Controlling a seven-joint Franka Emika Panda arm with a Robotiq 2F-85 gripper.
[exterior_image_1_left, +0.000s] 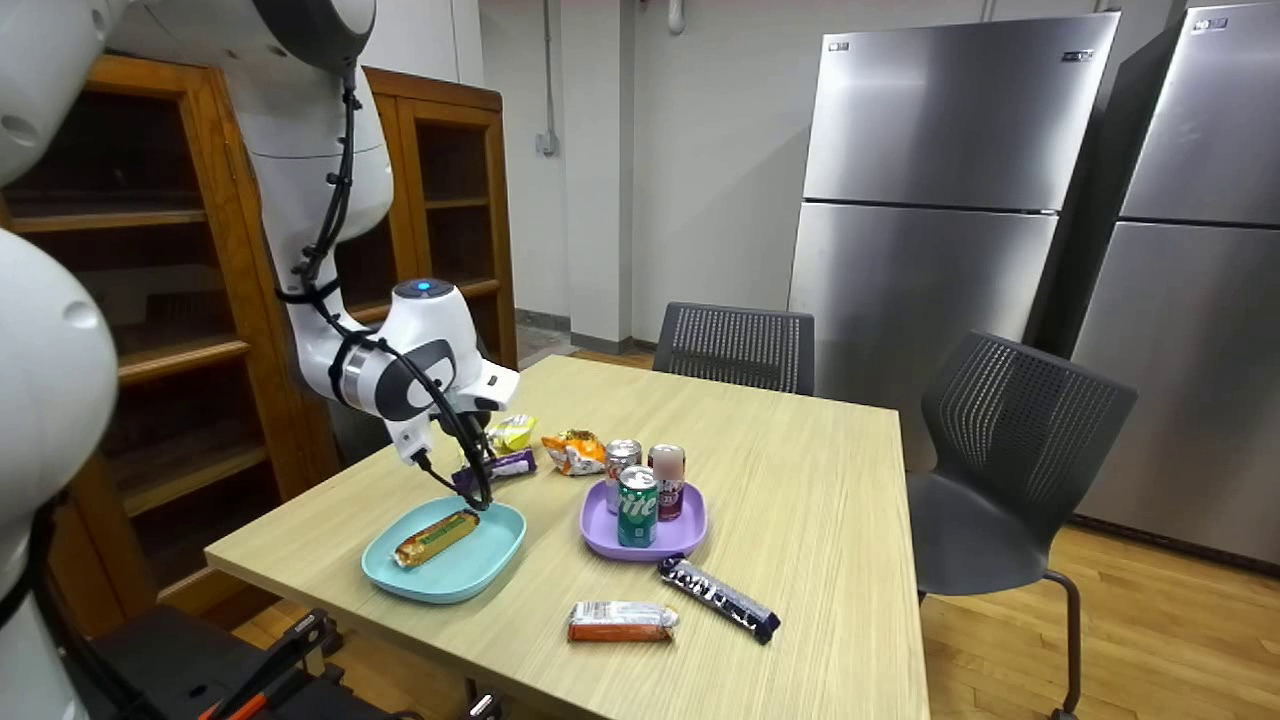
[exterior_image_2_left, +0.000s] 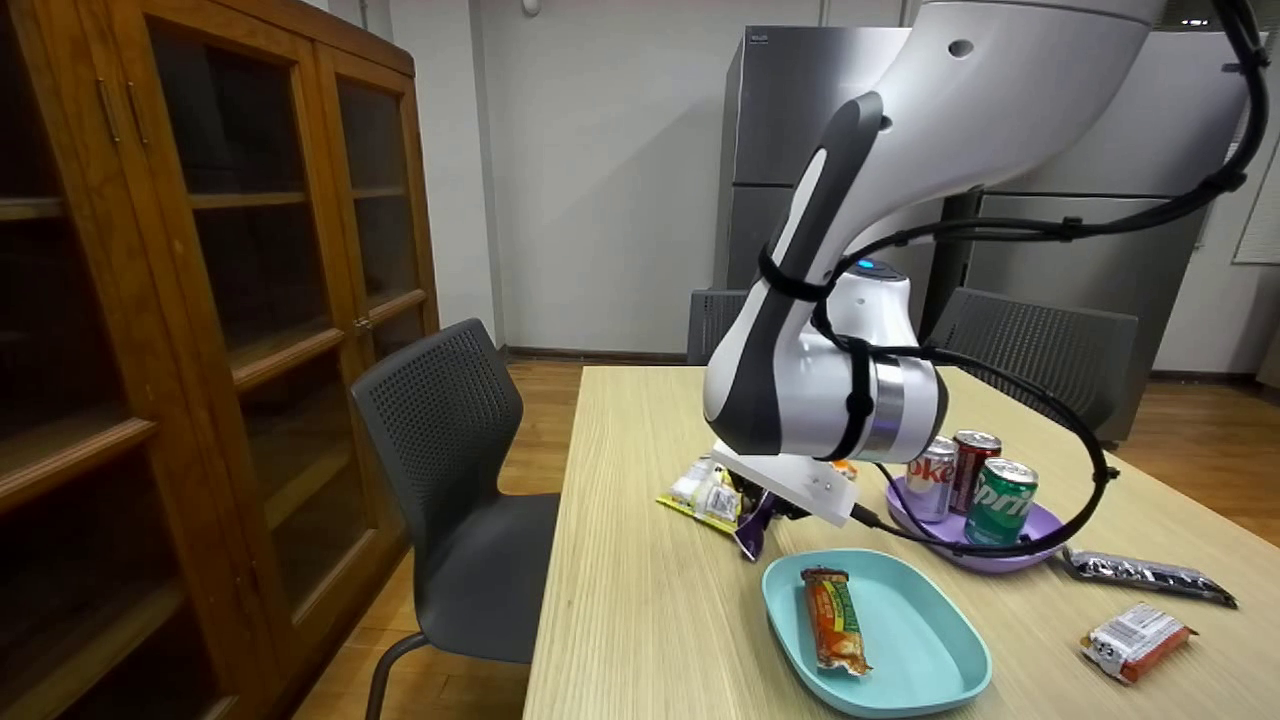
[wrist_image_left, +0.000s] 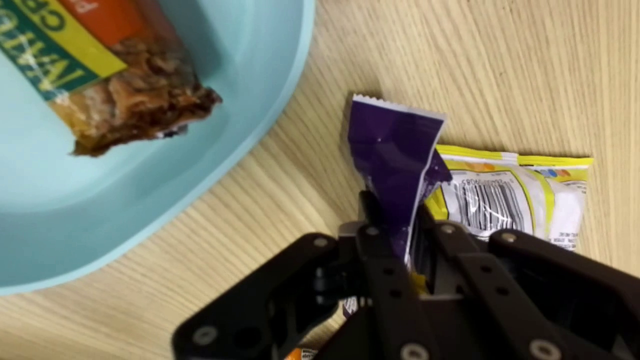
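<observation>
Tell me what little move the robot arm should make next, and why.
Probably a small, gentle lift straight up: the end effector is closed on the purple wrapper, which overlaps the yellow-edged packet in the wrist view, with the teal tray close by. Raising it first would likely avoid dragging the packet or bumping the tray.

By the left edge of the pale wood-grain table (exterior_image_1_left: 790, 490), the black gripper (exterior_image_1_left: 478, 450) is down at a glossy purple-wrapped bar (exterior_image_1_left: 514, 464). By the near edge, a turquoise plastic tray (exterior_image_1_left: 488, 560) holds a gold-wrapped bar (exterior_image_1_left: 437, 537); farther right, a lilac plastic tray (exterior_image_1_left: 598, 532) carries three cans (exterior_image_1_left: 638, 508).
</observation>
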